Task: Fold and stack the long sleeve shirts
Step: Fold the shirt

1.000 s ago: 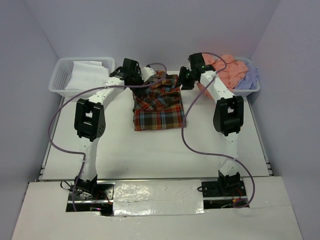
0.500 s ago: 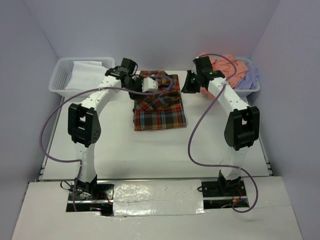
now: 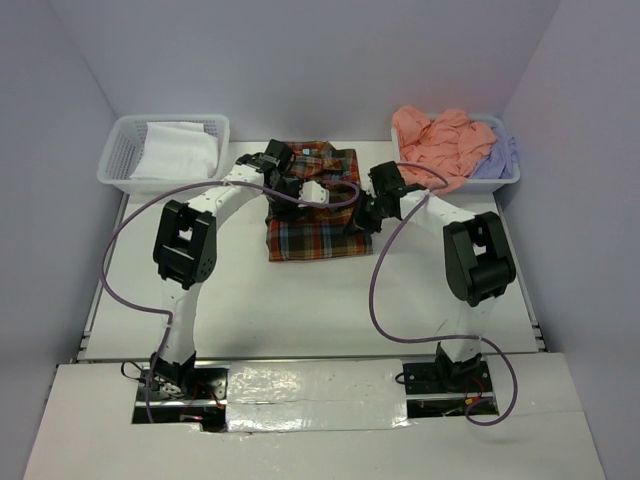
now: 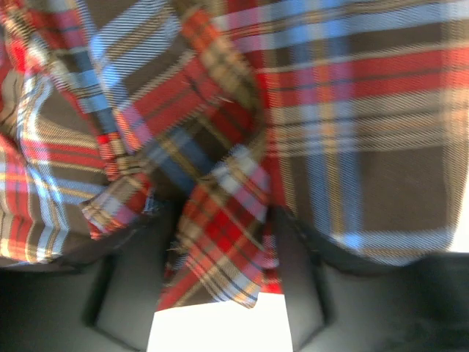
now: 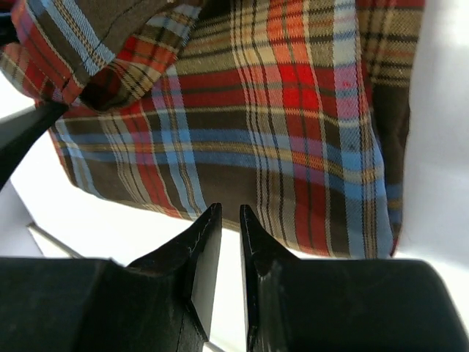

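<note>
One plaid shirt (image 3: 318,232) is laid folded on the table (image 3: 300,300). A bunched fold of it is pinched in the left gripper (image 4: 220,242). The right gripper (image 5: 231,220) is held at its right edge, fingers pressed nearly together, empty. Beyond that gripper, a pink shirt (image 3: 440,140) and a lavender shirt (image 3: 502,155) are heaped in a basket (image 3: 512,180).

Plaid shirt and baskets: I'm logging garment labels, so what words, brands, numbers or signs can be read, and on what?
No readable text in any of the three views: no word, label, number or sign shows on the plaid shirt, the salmon-pink shirt, the left basket or the right basket.
</note>
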Action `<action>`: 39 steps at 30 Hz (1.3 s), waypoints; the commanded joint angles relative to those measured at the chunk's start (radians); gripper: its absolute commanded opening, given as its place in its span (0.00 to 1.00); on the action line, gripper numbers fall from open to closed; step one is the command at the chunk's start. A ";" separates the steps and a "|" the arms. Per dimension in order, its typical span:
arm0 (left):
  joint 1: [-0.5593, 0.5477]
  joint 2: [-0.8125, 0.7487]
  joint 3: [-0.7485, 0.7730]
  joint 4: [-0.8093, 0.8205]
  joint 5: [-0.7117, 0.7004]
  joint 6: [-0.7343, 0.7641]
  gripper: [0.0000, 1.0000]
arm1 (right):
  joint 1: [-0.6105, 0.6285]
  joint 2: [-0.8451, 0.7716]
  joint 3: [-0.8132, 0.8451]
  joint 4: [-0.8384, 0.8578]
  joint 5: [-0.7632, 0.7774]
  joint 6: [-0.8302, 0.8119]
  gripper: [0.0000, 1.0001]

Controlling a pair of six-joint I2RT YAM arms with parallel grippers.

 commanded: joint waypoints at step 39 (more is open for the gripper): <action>0.151 0.089 0.152 0.449 -0.391 -0.575 0.56 | 0.004 0.072 -0.112 0.064 0.062 -0.044 0.22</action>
